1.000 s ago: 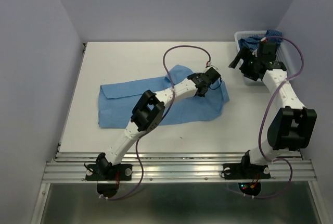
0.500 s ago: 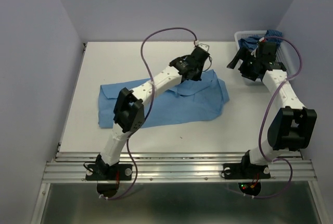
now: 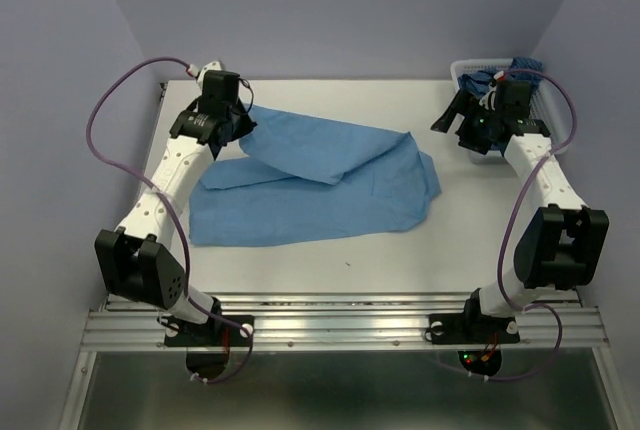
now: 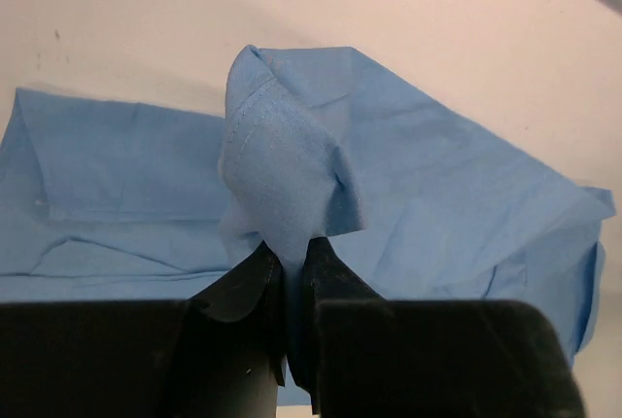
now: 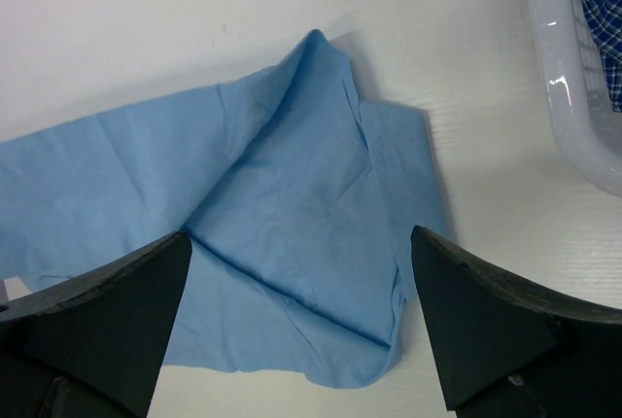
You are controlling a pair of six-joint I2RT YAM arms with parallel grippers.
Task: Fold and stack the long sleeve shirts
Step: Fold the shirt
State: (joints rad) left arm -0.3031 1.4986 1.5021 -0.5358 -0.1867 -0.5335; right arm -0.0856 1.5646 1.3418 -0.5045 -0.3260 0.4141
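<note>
The light shirt (image 3: 330, 195) is spread on the table (image 3: 350, 260), left of the basket (image 3: 462, 71). One fold of it is held raised on the side away from the basket, pinched between the nearly closed jaws of the left gripper (image 4: 292, 272), far left of the basket. The right gripper (image 3: 456, 118) is held just left of the basket, its jaws wide apart, nothing gripped. The dark shirt (image 3: 522, 64) is bundled inside the basket.
</note>
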